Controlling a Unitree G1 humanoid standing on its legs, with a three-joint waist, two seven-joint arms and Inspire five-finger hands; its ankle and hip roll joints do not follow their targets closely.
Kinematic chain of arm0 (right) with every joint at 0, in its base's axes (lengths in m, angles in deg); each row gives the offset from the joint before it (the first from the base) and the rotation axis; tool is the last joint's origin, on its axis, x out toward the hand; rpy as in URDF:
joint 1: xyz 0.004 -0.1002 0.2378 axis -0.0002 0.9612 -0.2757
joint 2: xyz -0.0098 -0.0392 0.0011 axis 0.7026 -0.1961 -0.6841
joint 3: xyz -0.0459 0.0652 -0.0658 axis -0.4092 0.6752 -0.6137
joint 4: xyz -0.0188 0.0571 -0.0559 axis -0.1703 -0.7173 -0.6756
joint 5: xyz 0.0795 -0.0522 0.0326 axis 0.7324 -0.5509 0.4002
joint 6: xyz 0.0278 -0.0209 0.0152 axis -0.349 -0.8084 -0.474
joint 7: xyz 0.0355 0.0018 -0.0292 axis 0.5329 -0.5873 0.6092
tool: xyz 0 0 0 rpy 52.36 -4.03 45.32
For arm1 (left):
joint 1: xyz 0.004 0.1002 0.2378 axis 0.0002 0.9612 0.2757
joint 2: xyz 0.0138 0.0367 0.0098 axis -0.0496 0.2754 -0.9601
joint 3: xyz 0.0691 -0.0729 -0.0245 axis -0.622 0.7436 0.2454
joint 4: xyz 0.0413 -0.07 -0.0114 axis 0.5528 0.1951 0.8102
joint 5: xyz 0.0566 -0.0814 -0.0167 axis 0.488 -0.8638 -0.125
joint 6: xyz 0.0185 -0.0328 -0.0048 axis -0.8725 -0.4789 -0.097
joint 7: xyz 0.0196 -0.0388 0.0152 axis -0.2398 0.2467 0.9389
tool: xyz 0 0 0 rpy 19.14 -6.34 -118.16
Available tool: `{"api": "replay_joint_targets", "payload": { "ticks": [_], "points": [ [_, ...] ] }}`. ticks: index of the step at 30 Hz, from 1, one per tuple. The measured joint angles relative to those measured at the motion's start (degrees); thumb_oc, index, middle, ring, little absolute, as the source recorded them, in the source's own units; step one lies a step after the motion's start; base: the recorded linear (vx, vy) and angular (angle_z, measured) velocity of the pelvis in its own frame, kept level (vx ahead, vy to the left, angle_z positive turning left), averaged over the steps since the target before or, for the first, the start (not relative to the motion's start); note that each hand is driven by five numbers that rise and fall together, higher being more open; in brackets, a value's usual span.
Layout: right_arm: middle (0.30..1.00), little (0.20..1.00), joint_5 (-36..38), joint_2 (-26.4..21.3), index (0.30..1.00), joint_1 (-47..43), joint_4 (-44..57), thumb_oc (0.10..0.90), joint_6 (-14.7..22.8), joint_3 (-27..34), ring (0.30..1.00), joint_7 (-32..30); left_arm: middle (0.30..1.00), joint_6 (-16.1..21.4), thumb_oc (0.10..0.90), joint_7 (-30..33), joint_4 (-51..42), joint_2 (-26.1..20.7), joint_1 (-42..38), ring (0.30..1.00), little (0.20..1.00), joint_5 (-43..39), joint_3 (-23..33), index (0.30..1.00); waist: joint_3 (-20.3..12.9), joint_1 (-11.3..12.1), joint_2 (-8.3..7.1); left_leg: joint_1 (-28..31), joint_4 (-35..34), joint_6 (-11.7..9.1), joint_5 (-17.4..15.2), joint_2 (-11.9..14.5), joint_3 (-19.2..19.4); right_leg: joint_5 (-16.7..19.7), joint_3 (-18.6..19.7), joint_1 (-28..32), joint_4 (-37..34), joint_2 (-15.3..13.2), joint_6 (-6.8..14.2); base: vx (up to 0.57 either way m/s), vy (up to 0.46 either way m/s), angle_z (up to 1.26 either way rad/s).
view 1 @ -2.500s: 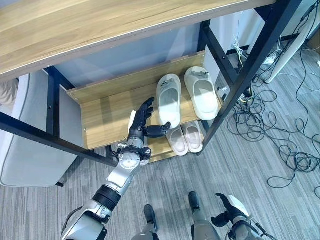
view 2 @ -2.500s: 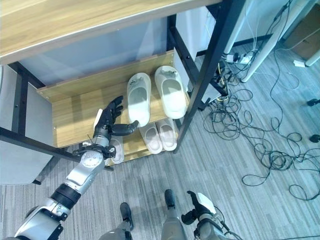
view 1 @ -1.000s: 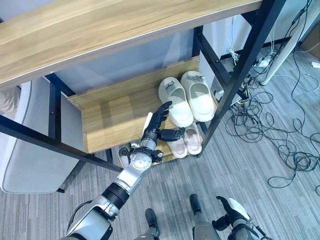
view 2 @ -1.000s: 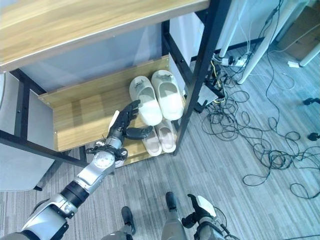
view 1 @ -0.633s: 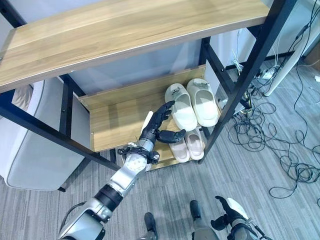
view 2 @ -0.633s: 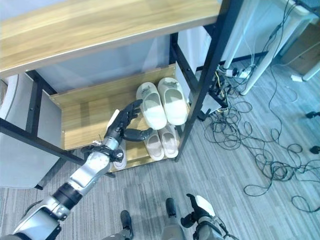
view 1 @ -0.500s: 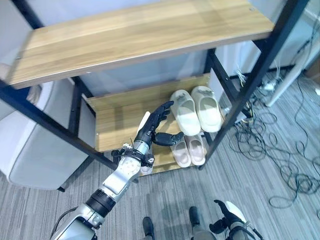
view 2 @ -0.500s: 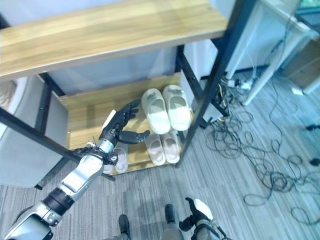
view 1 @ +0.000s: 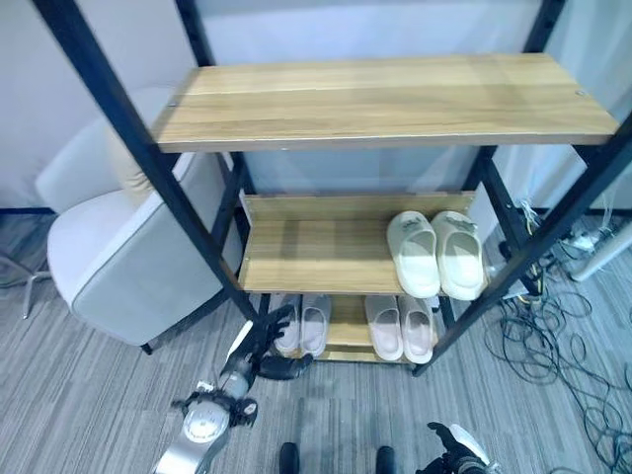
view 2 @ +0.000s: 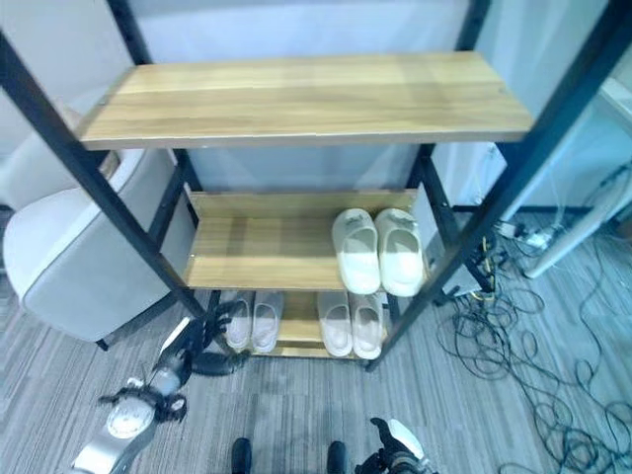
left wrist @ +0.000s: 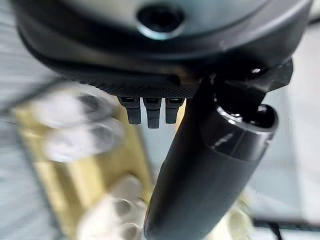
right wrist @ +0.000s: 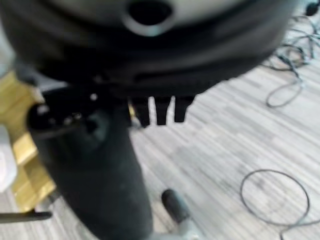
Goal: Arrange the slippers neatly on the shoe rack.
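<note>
A pair of off-white slippers [view 1: 435, 254] lies side by side at the right end of the rack's middle shelf [view 1: 306, 255]. Two pairs of small pinkish-white slippers [view 1: 302, 322] [view 1: 400, 327] rest on the bottom shelf. The top shelf [view 1: 385, 99] is bare wood. My left hand [view 1: 263, 348] hangs low in front of the bottom shelf's left end, open, fingers straight and holding nothing. In the left wrist view the thumb [left wrist: 210, 160] stands out, with blurred slippers beyond it. My right hand [view 1: 453, 460] hangs open near the floor.
A grey armchair [view 1: 109, 259] stands against the rack's left side. Black slanted posts [view 1: 148, 163] frame the rack at front. Loose cables [view 1: 568, 341] spread over the grey floor to the right.
The camera has drawn back, so more of the rack now shows. My left hand has come away from the middle shelf and moved back and to the left. The slippers have stayed put.
</note>
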Motion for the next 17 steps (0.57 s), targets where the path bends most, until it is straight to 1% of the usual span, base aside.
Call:
{"api": "replay_joint_targets", "payload": {
  "ticks": [1, 2, 4, 8, 11, 13, 15, 17],
  "points": [
    [0.9, 0.9, 0.18, 0.34, 0.9, 0.23, -0.38, 0.8, -0.11, 0.21, 0.9, 0.1, 0.9, -0.46, 0.8, -0.22, 1.41, 0.03, 1.1, 0.9, 0.9, 0.61, 0.6, 0.9, -0.44, 0.74, -0.27, 0.04, 0.01, -0.02, 0.0, 0.05, -0.26, -0.05, -0.25, 0.17, -0.01, 0.02, -0.05, 0.0, 0.036, 0.22],
    [0.9, 0.9, 0.27, 0.58, 0.9, 0.3, -0.61, 0.8, -0.11, 0.28, 0.9, 0.09, 0.9, -0.64, 0.8, -0.22, 2.16, -0.13, 1.56, 0.9, 0.9, 1.19, 0.67, 0.9, -0.53, 0.84, -0.44, 0.05, 0.0, -0.1, 0.05, 0.04, -0.5, -0.09, -0.47, 0.21, 0.0, 0.05, -0.07, 0.0, 0.041, 0.2],
    [0.9, 0.9, 0.47, 1.58, 0.9, 0.15, -2.21, 0.8, -0.05, 0.7, 0.9, 0.18, 0.9, -0.75, 0.8, -0.94, 6.9, 0.23, 1.91, 0.9, 0.9, 4.05, 1.31, 0.9, -1.21, 1.0, -1.02, 0.1, -0.01, -0.42, -0.03, 0.02, -1.37, -0.3, -1.45, 0.94, 0.0, 0.06, -0.13, 0.01, 0.037, 0.2],
    [0.9, 0.9, 1.71, 2.36, 0.9, 0.26, -3.28, 0.8, -0.02, 1.52, 0.9, 1.01, 0.9, -1.77, 0.8, -0.79, 21.34, 1.96, 1.19, 0.9, 0.9, 11.77, 1.48, 0.9, -2.93, 0.91, -2.55, 0.27, -0.02, -0.52, 0.02, -0.04, -2.48, -0.66, -2.51, 1.65, -0.01, 0.03, -0.33, 0.01, 0.057, 0.14],
    [0.9, 0.9, 2.84, 3.28, 0.9, 0.17, -6.02, 0.8, -0.08, 2.64, 0.9, 1.08, 0.9, -2.29, 0.8, 0.59, 31.6, 3.97, 0.54, 0.9, 0.9, 15.7, 1.65, 0.9, -3.97, 0.85, -3.64, 0.35, -0.03, -0.54, 0.0, 0.0, -2.69, -0.89, -2.79, 1.7, -0.01, -0.02, -0.52, 0.0, 0.046, 0.05],
    [0.9, 0.9, 3.11, 3.34, 0.9, 0.12, -6.91, 0.8, -0.21, 2.74, 0.9, 1.08, 0.9, -3.64, 0.8, 1.62, 38.97, 6.1, -0.78, 0.9, 0.9, 16.99, 2.08, 0.9, -4.12, 0.79, -3.74, 0.34, -0.04, -0.52, 0.01, 0.02, -2.79, -0.89, -2.87, 1.74, -0.01, -0.09, -0.54, 0.0, 0.041, 0.02],
    [0.9, 0.9, 3.7, 3.34, 0.9, 0.3, -7.33, 0.8, -0.2, 2.76, 0.9, 1.04, 0.9, -3.56, 0.8, 2.56, 41.79, 7.03, -1.31, 0.9, 0.9, 17.16, 2.79, 0.9, -4.11, 0.71, -3.75, 0.3, -0.04, -0.56, 0.04, 0.02, -2.79, -0.9, -2.92, 1.73, -0.01, -0.1, -0.55, 0.0, 0.0, 0.0],
    [0.9, 0.9, 4.43, 3.34, 0.9, -0.19, -9.01, 0.8, -0.23, 2.76, 0.9, 1.02, 0.9, -3.61, 0.8, 4.03, 46.34, 8.14, -3.54, 0.9, 0.9, 18.1, 3.23, 0.9, -4.25, 0.69, -3.55, 0.31, -0.04, -0.61, 0.07, 0.03, -2.79, -0.91, -2.96, 1.76, -0.01, -0.11, -0.57, 0.01, 0.022, 0.01]
  ]
}}
